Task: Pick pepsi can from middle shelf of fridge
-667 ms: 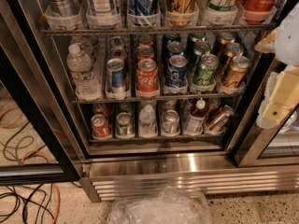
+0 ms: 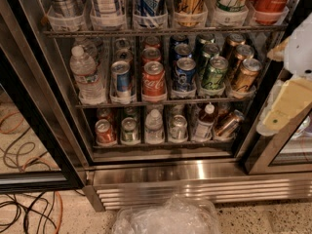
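The fridge [image 2: 195, 177] stands open in front of me, with wire racks of drinks. On the middle shelf [image 2: 161, 101] the pepsi can [image 2: 185, 73] is dark blue with a silver top. It stands at the front of its lane, between a red Coca-Cola can [image 2: 153, 80] and a green can [image 2: 214, 73]. More dark cans line up behind it. A silver-and-blue can [image 2: 121, 78] stands further left. My gripper [image 2: 287, 99], white and cream, is at the right edge of the view, in front of the right door frame. It is well right of the pepsi can and holds nothing that I can see.
A water bottle [image 2: 87, 74] stands at the shelf's left end and brown-gold cans [image 2: 246, 74] at its right. Tall cans fill the rack above [image 2: 151, 4]; small cans and bottles fill the rack below [image 2: 156, 128]. A crumpled clear plastic container [image 2: 165, 218] and cables [image 2: 24, 213] lie on the floor.
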Available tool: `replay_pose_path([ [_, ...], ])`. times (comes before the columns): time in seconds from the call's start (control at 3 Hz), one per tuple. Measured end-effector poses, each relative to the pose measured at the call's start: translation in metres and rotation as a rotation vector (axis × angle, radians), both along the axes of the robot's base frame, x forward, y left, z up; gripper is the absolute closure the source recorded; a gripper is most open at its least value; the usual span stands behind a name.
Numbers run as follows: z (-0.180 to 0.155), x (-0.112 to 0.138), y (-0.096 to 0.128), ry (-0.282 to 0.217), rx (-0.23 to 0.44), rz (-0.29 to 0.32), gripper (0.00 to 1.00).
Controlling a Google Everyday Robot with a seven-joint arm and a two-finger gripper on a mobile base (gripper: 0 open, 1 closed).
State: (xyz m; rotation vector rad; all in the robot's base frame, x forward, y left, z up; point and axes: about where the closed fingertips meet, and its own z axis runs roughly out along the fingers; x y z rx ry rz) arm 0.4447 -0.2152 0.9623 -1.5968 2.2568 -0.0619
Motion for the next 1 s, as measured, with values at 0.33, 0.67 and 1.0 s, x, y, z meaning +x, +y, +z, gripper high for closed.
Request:
replay_pose_path([
  [0.33,-0.048,0.010,0.000,0.014,0.160,-0.181,0.00],
  [0.67,-0.065,0.034,0.017,0.014,0.297,-0.200,0.00],
  [1.0,-0.065,0.034,0.017,0.014,0.297,-0.200,0.00],
])
